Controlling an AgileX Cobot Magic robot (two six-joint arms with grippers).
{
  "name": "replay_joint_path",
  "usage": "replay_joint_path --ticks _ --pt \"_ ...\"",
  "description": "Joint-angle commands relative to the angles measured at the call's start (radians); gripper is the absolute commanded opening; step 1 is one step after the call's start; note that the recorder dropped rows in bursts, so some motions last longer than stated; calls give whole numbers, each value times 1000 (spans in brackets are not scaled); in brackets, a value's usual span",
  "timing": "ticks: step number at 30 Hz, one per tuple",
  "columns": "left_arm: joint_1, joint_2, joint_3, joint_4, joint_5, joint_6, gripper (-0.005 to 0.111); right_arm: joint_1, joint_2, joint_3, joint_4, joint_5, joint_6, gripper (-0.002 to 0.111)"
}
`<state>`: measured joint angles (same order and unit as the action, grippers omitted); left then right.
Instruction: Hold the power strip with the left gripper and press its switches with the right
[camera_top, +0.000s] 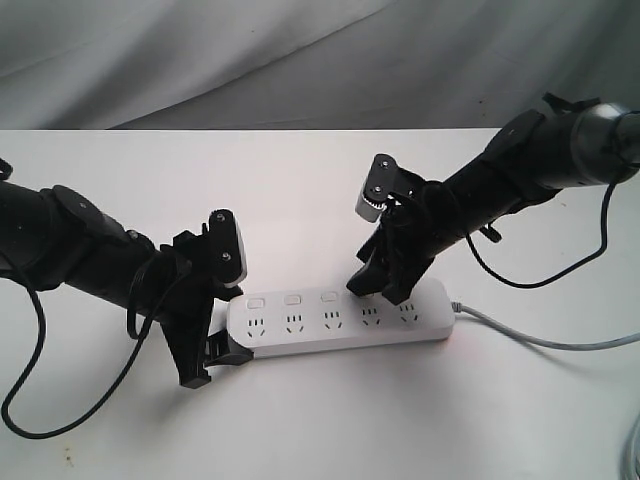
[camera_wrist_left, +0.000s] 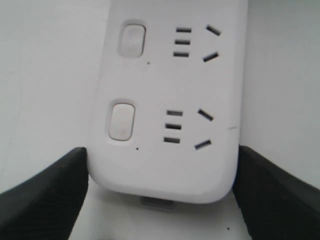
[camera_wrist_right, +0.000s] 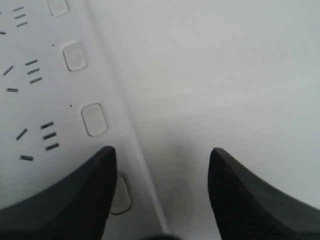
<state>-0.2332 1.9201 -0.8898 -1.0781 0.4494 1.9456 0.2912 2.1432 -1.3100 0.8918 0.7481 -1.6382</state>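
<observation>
1 power strip (camera_top: 310, 341): 5 sockets (camera_top: 330, 321), 3 switches (camera_top: 292, 298) uncovered.

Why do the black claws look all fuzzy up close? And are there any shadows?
Left wrist view: the left fingers are blurred at the edges, probably because they are too near the lens, and the strip is sharper. Right wrist view: the right fingers are fuzzy too, and the strip is a bit soft. Exterior view: sharp, with soft even light, no glare, and only pale shadows along the strip.
</observation>
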Motion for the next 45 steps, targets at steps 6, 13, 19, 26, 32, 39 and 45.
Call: replay_joint_path --ticks 6,13,19,26,32,39,45 --pt "1 1 -6 3 -9 -2 56 -20 45 57 -90 -48 -13 51" --pt "1 1 -6 3 -9 -2 56 -31 48 57 -129 -55 -13 51" --pt "1 1 -6 3 -9 -2 56 -47 50 57 -131 -50 -13 51" --pt "1 1 -6 3 -9 -2 56 -45 16 52 8 -54 -29 51" --pt "1 1 -6 3 -9 -2 56 -37 -126 52 29 -49 -29 51" --pt "1 1 -6 3 -9 -2 56 -101 -146 57 -43 -9 4 51" --pt "1 1 -6 3 -9 -2 56 -120 -146 57 -46 -4 11 51"
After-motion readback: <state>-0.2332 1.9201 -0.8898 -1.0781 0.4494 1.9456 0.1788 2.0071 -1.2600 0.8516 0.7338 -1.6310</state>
